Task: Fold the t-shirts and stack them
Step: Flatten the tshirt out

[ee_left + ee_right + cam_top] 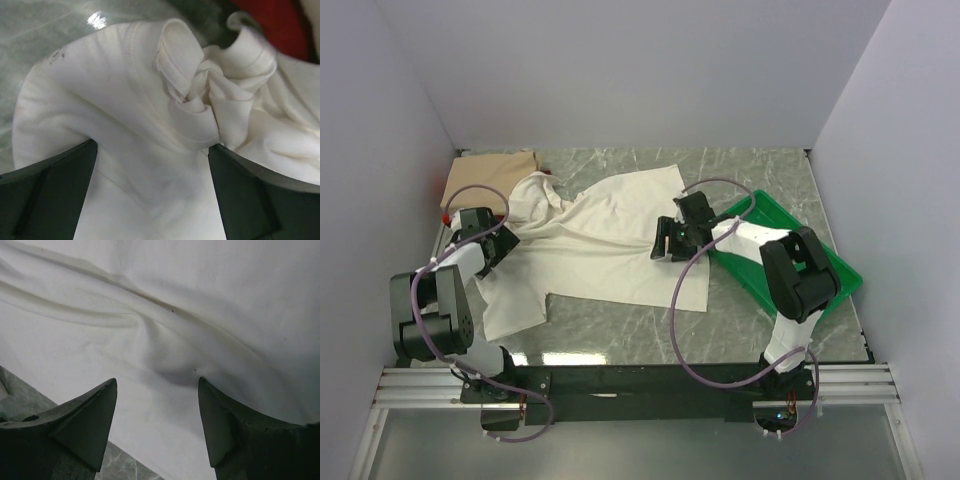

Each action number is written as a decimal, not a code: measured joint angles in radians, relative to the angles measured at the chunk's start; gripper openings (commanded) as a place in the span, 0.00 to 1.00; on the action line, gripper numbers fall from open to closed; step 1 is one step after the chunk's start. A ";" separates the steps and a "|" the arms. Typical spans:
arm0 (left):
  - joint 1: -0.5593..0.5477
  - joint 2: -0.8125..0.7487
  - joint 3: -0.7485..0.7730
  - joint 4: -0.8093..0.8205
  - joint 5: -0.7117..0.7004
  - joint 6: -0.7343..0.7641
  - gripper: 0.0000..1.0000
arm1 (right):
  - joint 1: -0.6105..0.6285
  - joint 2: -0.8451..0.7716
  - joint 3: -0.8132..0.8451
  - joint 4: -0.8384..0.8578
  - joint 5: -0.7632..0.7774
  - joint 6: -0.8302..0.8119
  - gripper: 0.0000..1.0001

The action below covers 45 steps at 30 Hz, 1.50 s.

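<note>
cream t-shirt (600, 240) covers most of the table (760, 170), crumpled from the far left corner across the middle toward the right edge. it is not flat, so i judge the step in hand is spreading it before any fold. the green tray (830, 265) sits askew along the right edge, near the shirt's hem. the tan t-shirt (485, 172) lies in the far left corner, touching the cream one, and a sliver of the red t-shirt (272, 20) shows past the cream folds in the left wrist view.

to do this well i would pinch one layer at each side, lift a little, and draw the holds apart toward the left and right edges so the twist lets go; grabbing the whole knot would only drag the wad.

left gripper (152, 150) stands fully open, jaws either side of the cream cloth just short of the twisted bunch, gripping nothing. right gripper (157, 385) is only part open, over a smooth stretch near the right hem, a small pucker between its jaws; it holds nothing, and i cannot tell whether the tips press the cloth.
</note>
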 measured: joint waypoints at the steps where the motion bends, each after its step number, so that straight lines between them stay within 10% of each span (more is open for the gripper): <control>1: 0.001 0.011 0.010 0.004 0.004 0.006 0.98 | -0.002 0.006 0.007 0.000 -0.002 0.000 0.73; 17: -0.002 0.084 0.082 0.043 0.059 0.061 0.97 | -0.032 0.059 0.080 -0.014 -0.019 -0.008 0.73; 31: -0.111 -0.538 -0.135 -0.229 -0.303 -0.215 0.90 | -0.132 -0.061 0.171 -0.077 -0.128 -0.066 0.73; 45: -0.122 -0.631 -0.259 -0.557 -0.333 -0.566 0.72 | -0.312 -0.139 0.020 -0.022 -0.335 -0.084 0.73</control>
